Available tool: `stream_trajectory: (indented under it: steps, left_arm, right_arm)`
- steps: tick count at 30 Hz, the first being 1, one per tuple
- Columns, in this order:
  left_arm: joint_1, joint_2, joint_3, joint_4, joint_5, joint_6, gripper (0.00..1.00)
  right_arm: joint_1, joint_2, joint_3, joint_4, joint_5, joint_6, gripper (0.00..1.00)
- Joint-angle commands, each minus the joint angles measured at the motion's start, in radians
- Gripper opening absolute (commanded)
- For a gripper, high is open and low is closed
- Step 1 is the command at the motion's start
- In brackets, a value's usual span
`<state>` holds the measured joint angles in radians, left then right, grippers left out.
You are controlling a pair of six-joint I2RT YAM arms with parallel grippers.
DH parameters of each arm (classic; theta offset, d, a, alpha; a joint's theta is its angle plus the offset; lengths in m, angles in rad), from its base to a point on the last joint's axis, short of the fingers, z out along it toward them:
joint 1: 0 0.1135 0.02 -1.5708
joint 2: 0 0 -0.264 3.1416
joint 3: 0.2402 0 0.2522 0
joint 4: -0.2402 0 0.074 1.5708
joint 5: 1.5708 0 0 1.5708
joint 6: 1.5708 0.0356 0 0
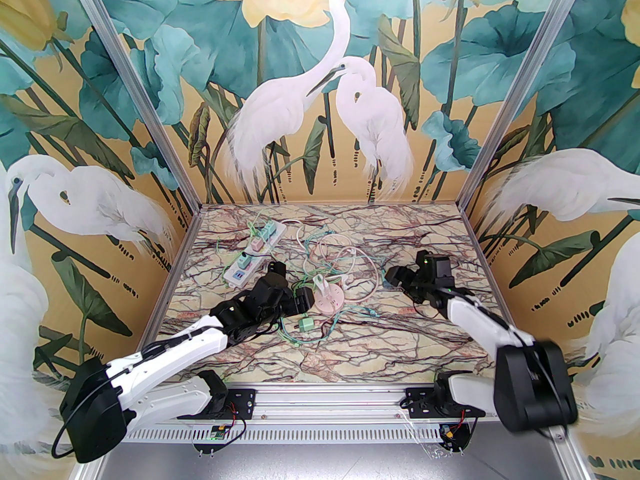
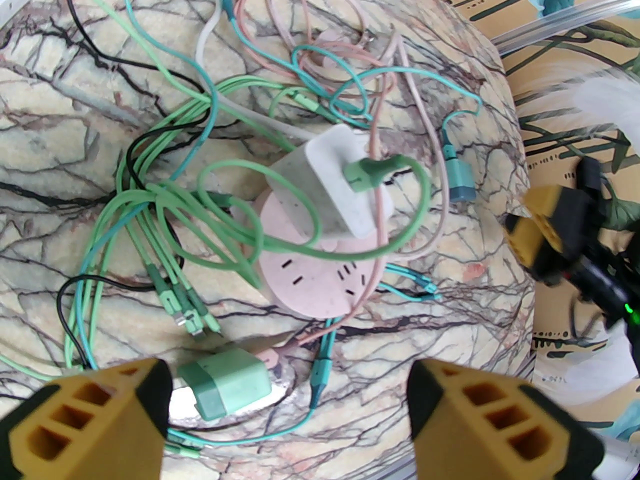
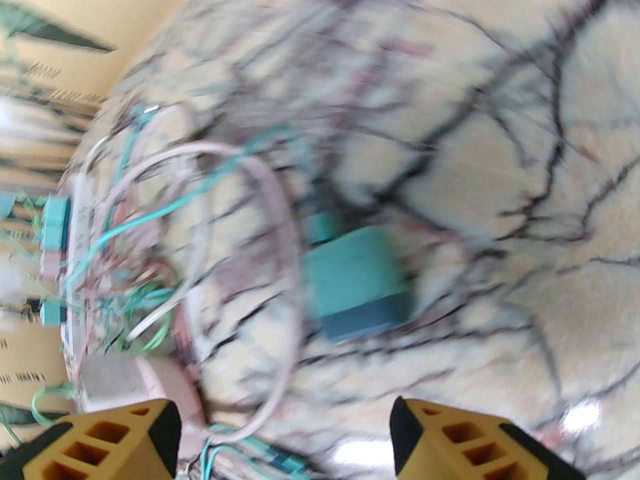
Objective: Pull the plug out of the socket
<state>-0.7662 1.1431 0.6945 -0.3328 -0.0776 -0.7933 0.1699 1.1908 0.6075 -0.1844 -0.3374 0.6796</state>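
Left wrist: plug [image 2: 330, 183], seemingly seated in socket [image 2: 310, 283], ahead of left hand [image 2: 287, 388].

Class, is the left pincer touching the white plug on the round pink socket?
Apart. Left wrist view: table and cables lie between the open left pincer and the white plug.

Marbled table [image 1: 430, 248] bears a power strip [image 1: 254, 258], round pink socket [image 1: 327, 298] and tangled cables [image 1: 334, 264].
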Motion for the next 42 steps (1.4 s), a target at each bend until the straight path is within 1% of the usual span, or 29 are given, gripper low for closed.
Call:
stream_trajectory:
  steps: [1, 4, 6, 8, 10, 12, 15, 17, 21, 22, 24, 26, 29, 33, 37, 42]
  left_arm:
    - [-0.010, 0.049, 0.015, 0.031, -0.023, -0.016, 0.73]
    - [-0.043, 0.096, 0.049, 0.023, -0.068, -0.035, 0.68]
    - [-0.068, 0.124, 0.081, -0.003, -0.113, -0.047, 0.66]
    - [-0.073, 0.143, 0.109, -0.034, -0.139, -0.060, 0.66]
    - [-0.073, 0.149, 0.130, -0.068, -0.168, -0.072, 0.66]
    - [-0.073, 0.138, 0.140, -0.097, -0.205, -0.083, 0.66]
    - [-0.074, 0.103, 0.131, -0.108, -0.239, -0.093, 0.67]
    - [-0.073, 0.082, 0.125, -0.120, -0.257, -0.096, 0.68]
    - [-0.073, 0.060, 0.115, -0.132, -0.261, -0.099, 0.69]
    - [-0.073, 0.058, 0.115, -0.135, -0.257, -0.099, 0.69]
    - [-0.073, 0.054, 0.113, -0.143, -0.247, -0.099, 0.69]
    - [-0.073, 0.044, 0.111, -0.154, -0.243, -0.098, 0.70]
    - [-0.073, 0.023, 0.099, -0.160, -0.242, -0.093, 0.70]
    - [-0.073, 0.006, 0.087, -0.151, -0.244, -0.089, 0.70]
    - [-0.073, 0.014, 0.097, -0.143, -0.232, -0.083, 0.70]
    - [-0.090, 0.048, 0.117, -0.120, -0.203, -0.085, 0.69]
  right_arm:
    - [0.077, -0.034, 0.031, -0.059, 0.112, -0.050, 0.76]
    - [0.143, -0.016, 0.049, -0.012, 0.142, -0.073, 0.76]
    - [0.179, 0.015, 0.051, 0.039, 0.135, -0.094, 0.76]
    - [0.224, 0.050, 0.060, 0.066, 0.131, -0.117, 0.74]
    - [0.292, 0.089, 0.069, 0.092, 0.134, -0.144, 0.72]
    - [0.383, 0.126, 0.075, 0.121, 0.144, -0.185, 0.70]
    - [0.501, 0.187, 0.103, 0.135, 0.186, -0.232, 0.67]
    - [0.558, 0.234, 0.135, 0.131, 0.214, -0.252, 0.67]
    - [0.640, 0.359, 0.270, 0.026, 0.342, -0.283, 0.67]
    - [0.649, 0.386, 0.297, 0.004, 0.380, -0.283, 0.67]
    - [0.655, 0.438, 0.346, -0.041, 0.448, -0.271, 0.63]
    - [0.656, 0.462, 0.364, -0.070, 0.511, -0.261, 0.62]
    - [0.654, 0.460, 0.356, -0.098, 0.595, -0.250, 0.61]
    - [0.638, 0.410, 0.307, -0.121, 0.690, -0.219, 0.57]
    - [0.582, 0.348, 0.242, -0.134, 0.694, -0.171, 0.55]
    - [0.485, 0.332, 0.169, -0.105, 0.588, -0.141, 0.54]
